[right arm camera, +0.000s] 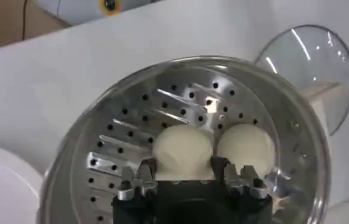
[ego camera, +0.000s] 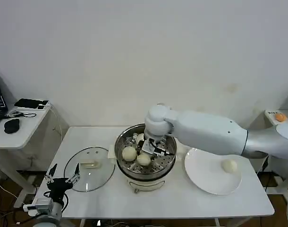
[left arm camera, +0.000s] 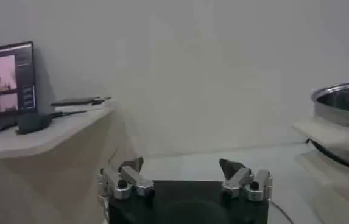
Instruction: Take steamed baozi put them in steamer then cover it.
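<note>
Two baozi (ego camera: 129, 152) sit in our steamer (ego camera: 121, 142) at frame centre, a third between our right gripper (right arm camera: 183, 169)'s spread fingers; another lies on the white plate (ego camera: 205, 177) right. The cover (ego camera: 82, 179) rests lower left beside our spread left gripper (ego camera: 62, 178). No writing is readable.

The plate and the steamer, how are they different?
The plate is flat and white; the steamer is deep, shiny metal with holes in its tray. The plate holds one baozi; the steamer holds more, with the right gripper inside. Both are round and sit on the table.
</note>
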Action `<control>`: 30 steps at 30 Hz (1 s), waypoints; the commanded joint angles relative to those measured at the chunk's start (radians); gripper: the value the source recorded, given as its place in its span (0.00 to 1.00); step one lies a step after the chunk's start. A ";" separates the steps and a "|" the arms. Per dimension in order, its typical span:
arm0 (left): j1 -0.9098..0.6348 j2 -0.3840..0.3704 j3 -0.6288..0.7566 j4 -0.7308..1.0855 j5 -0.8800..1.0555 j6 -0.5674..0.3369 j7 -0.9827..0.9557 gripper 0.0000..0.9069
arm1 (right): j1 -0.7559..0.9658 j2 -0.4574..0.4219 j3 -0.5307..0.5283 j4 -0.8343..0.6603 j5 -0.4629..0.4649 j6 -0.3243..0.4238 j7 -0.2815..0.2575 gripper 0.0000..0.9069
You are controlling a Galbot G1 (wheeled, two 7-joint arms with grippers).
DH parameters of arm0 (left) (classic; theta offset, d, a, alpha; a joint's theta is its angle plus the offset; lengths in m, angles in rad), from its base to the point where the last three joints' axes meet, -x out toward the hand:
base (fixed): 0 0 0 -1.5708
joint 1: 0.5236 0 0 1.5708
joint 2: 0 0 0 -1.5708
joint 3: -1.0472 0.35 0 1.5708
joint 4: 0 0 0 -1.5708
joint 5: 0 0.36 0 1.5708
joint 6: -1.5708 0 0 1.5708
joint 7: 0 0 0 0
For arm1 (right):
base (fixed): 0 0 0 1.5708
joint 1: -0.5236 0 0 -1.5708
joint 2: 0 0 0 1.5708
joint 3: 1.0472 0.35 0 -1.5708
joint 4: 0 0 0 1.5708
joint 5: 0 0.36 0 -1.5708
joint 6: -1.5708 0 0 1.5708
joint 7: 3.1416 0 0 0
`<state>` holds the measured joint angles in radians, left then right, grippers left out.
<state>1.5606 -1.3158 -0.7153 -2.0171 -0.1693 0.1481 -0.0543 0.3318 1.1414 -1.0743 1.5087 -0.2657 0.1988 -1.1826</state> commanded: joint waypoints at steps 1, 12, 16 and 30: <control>0.003 0.001 0.001 0.003 0.001 -0.001 -0.001 1.00 | -0.010 0.006 0.004 -0.005 0.029 0.096 0.060 0.69; 0.005 0.000 -0.003 0.001 0.002 -0.001 0.000 1.00 | 0.000 -0.018 -0.007 0.023 0.079 0.165 0.040 0.69; 0.006 -0.002 -0.003 -0.001 0.002 -0.001 0.000 1.00 | 0.011 -0.033 -0.011 0.045 0.089 0.167 0.031 0.69; 0.009 -0.007 0.001 -0.005 0.004 -0.001 0.000 1.00 | 0.041 -0.082 -0.032 0.078 0.054 0.179 0.010 0.70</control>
<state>1.5691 -1.3222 -0.7154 -2.0221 -0.1663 0.1475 -0.0545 0.3663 1.0739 -1.1026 1.5724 -0.2077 0.3666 -1.1699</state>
